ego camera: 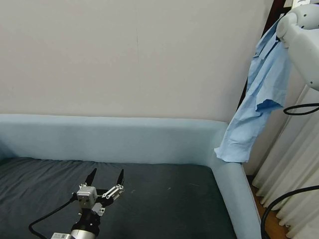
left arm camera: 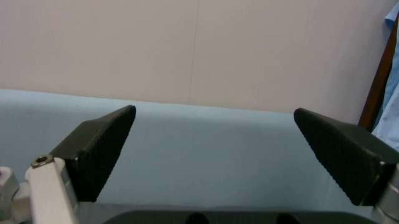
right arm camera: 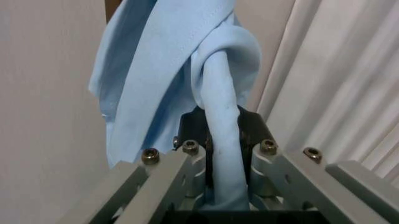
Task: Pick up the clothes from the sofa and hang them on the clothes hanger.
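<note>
Hanging the shirt point(ego camera: 264, 94) well probably means letting it go at this height. It dangles from the raised right arm at the far right, and its lowest corner seems to brush the sofa point(ego camera: 124, 139) at the armrest corner, so a sideways swing could drag it. The right claw point(right arm camera: 221, 126) is clamped tight on a bunched fold of cloth, a narrow hold that calls for slow moves, while the left claw point(ego camera: 106, 174) hovers wide open and empty over the seat cushion point(ego camera: 164, 199).
</note>
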